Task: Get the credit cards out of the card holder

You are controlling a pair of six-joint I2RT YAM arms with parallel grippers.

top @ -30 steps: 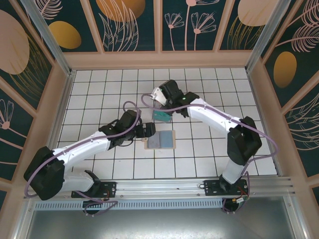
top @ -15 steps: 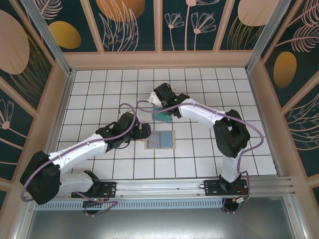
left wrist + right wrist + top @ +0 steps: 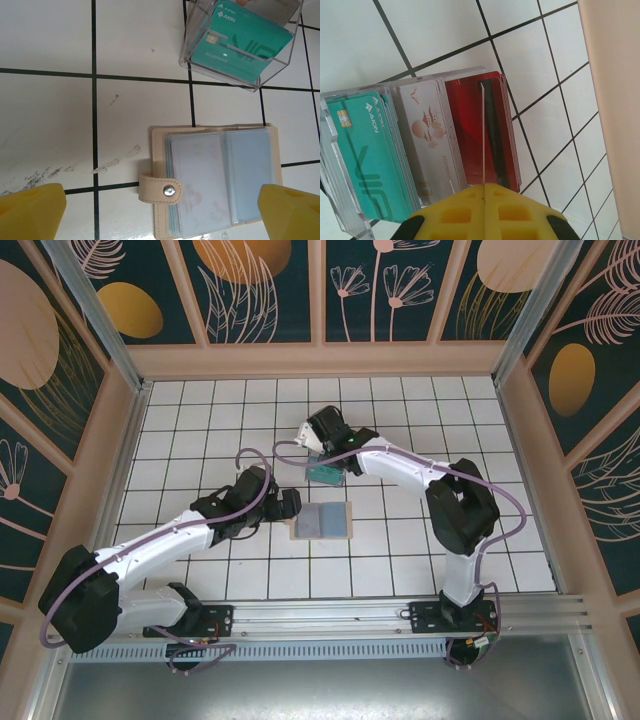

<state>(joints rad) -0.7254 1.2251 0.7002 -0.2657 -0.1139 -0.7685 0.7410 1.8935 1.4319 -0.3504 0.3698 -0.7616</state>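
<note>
- Card holder (image 3: 215, 185) lies open and flat on the white tiled table (image 3: 50, 125). Its two grey-blue panels face up, and its strap (image 3: 157, 189) with a metal snap sticks out at one side.
- Pale sleeves cover both panels. We cannot tell whether anything sits inside them.
- A clear box (image 3: 189, 35) stands near the card holder on its far side, apart from it.
- Inside the box we note a teal card (image 3: 365, 160), a whitish card (image 3: 427, 145) and a red card (image 3: 465, 120), leaning side by side and overlapping.
- The left gripper (image 3: 160, 212) hangs over the card holder with its jaws spread wide. One yellow tip is out past the strap side and the other is at the opposite edge. We see it touching nothing.
- The right gripper (image 3: 484, 187) is above the box, its yellow fingers pressed together.
- A thin card (image 3: 483, 130), seen edge-on as a pale line, runs up from the seam between those fingers in front of the red card. It looks pinched there, and we cannot tell its colour.
- From above, the left gripper sits at the holder's left edge and the right gripper at the far side of the box.
</note>
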